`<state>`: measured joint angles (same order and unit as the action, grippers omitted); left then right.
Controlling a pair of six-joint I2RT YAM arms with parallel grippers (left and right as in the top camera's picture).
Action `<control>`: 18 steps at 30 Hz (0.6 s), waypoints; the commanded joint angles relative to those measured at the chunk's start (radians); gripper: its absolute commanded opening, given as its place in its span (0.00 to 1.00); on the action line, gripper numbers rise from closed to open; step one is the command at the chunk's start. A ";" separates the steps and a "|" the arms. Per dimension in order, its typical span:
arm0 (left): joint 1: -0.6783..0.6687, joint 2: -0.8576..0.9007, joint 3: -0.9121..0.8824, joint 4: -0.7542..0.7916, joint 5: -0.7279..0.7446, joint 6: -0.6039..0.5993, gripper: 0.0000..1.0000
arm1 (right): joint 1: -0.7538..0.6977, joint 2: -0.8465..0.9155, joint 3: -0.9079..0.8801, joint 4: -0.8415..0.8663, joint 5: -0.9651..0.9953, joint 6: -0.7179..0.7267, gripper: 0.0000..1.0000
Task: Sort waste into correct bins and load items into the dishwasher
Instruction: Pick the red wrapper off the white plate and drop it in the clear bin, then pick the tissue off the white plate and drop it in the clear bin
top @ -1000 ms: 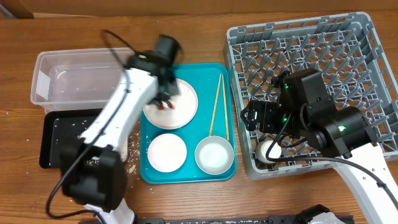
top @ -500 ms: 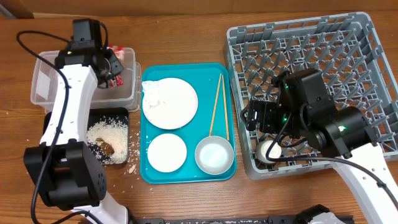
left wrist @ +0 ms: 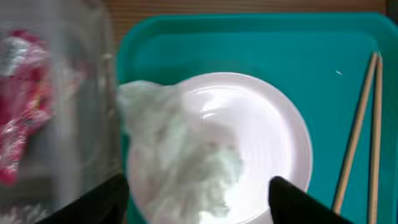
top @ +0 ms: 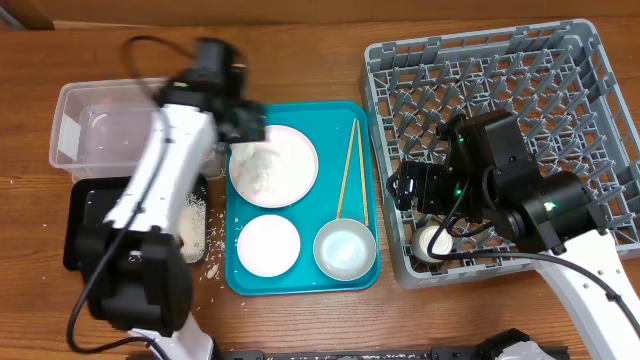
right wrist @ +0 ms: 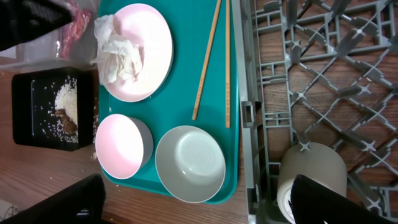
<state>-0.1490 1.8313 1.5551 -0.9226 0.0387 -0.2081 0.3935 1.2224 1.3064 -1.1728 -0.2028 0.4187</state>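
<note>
My left gripper (left wrist: 196,205) is open and hovers just above the crumpled napkin (left wrist: 180,155), which lies on the large white plate (left wrist: 261,130); nothing is between its fingers. The red wrapper (left wrist: 22,106) lies inside the clear tub (top: 100,130). On the teal tray (top: 300,286) are also the pink bowl (top: 268,245), the other bowl (top: 345,250) and the chopsticks (top: 350,170). My right gripper (right wrist: 193,205) is open and empty over the left edge of the dish rack (top: 520,80). The cup (top: 433,242) lies in the rack's front left corner.
The black tray (top: 85,225) sits in front of the clear tub and holds rice (right wrist: 65,106) with brown scraps. Loose grains are scattered on the wood between it and the teal tray. My left arm blurs across the tub's right end.
My left gripper carried the red wrapper from the white plate to the clear tub, opened and let it go, then swung back right over the napkin. The right arm has stayed still.
</note>
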 commanded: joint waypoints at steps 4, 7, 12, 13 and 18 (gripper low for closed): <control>-0.161 0.111 -0.055 0.049 -0.335 0.012 0.76 | 0.005 0.002 0.010 0.004 -0.001 0.002 0.97; -0.159 0.167 -0.055 0.050 -0.340 -0.024 0.75 | 0.005 0.002 0.010 0.004 -0.001 0.002 0.97; -0.155 0.269 -0.055 0.048 -0.279 -0.032 0.67 | 0.005 0.002 0.010 0.004 -0.001 0.001 0.97; -0.156 0.282 -0.055 0.044 -0.251 -0.031 0.61 | 0.005 0.002 0.010 0.004 -0.001 0.001 0.97; -0.157 0.278 -0.029 -0.024 -0.136 -0.032 0.04 | 0.005 0.002 0.010 0.003 -0.001 0.001 0.97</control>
<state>-0.3061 2.1033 1.5143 -0.9112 -0.1780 -0.2329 0.3935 1.2224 1.3064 -1.1732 -0.2028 0.4187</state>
